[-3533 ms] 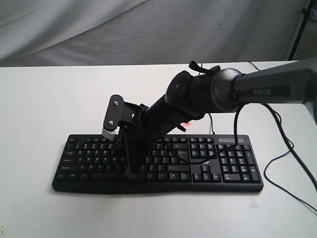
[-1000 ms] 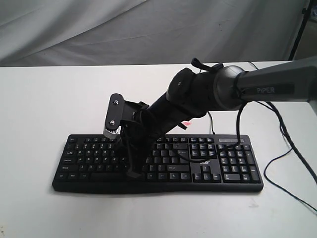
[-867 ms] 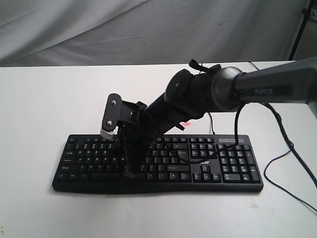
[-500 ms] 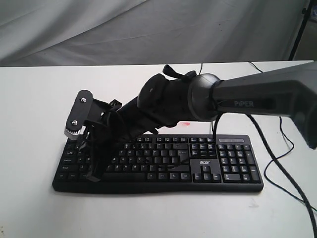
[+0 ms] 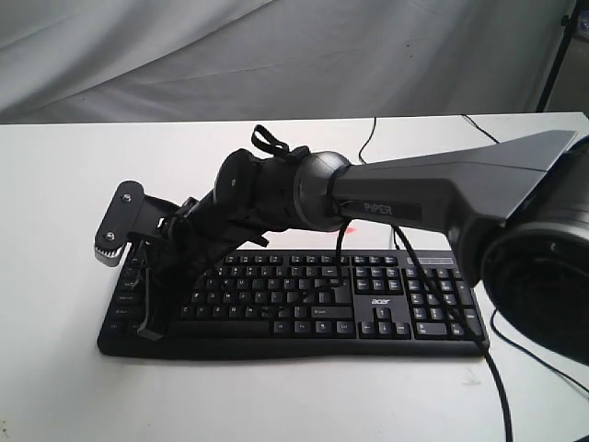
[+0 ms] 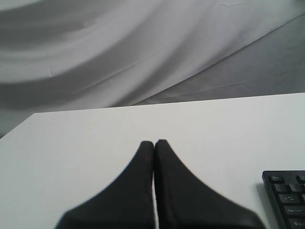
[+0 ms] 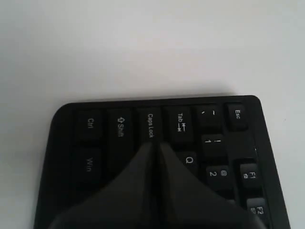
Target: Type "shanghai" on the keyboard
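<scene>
So, keyboard (image 5: 368,304): I see it lying flat on the white table (image 5: 64,184), long side towards the exterior camera, number pad at its right end.
Right arm (image 5: 414,193): it reaches from beyond the keyboard's right end, slanting above the keys to its left end.
Right gripper (image 5: 152,331): fingers pressed together with nothing between them. My wrist view puts the tips (image 7: 156,143) at the Caps Lock key (image 7: 150,125), at the keyboard's left edge. I cannot tell whether they touch a key.
Left gripper (image 6: 153,142): fingers closed on each other, empty, over bare table beside a corner of the keyboard (image 6: 286,200).
Cloth (image 5: 276,55): pale, draped behind the table on the keyboard's far side.
</scene>
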Robot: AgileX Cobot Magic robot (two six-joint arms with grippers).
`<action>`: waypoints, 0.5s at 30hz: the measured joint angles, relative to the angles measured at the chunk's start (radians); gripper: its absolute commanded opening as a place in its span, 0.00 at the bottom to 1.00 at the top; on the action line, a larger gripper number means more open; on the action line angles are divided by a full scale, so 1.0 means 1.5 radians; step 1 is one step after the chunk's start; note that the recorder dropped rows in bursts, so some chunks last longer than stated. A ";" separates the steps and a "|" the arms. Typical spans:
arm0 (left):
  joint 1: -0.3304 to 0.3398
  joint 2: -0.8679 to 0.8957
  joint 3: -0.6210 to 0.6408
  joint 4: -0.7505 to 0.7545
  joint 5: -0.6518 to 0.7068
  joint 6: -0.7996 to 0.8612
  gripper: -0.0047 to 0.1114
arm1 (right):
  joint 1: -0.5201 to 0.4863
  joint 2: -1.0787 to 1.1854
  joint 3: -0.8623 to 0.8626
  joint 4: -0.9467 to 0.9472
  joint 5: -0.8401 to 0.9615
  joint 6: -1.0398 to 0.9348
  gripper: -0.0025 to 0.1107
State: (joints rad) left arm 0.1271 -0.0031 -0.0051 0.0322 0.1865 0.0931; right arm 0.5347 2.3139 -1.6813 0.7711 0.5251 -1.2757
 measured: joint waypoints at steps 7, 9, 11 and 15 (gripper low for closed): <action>0.000 0.000 0.000 0.000 0.000 0.000 0.05 | 0.000 0.007 -0.001 0.009 -0.003 -0.005 0.02; 0.000 0.000 0.000 0.000 0.000 0.000 0.05 | 0.000 0.013 -0.001 0.031 -0.005 -0.025 0.02; 0.000 0.000 0.000 0.000 0.000 0.000 0.05 | 0.000 0.013 -0.001 0.044 -0.007 -0.036 0.02; 0.000 0.000 0.000 0.000 0.000 0.000 0.05 | 0.000 0.013 -0.001 0.049 -0.008 -0.039 0.02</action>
State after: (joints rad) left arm 0.1271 -0.0031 -0.0051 0.0322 0.1865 0.0931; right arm 0.5347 2.3329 -1.6829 0.8440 0.5133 -1.3347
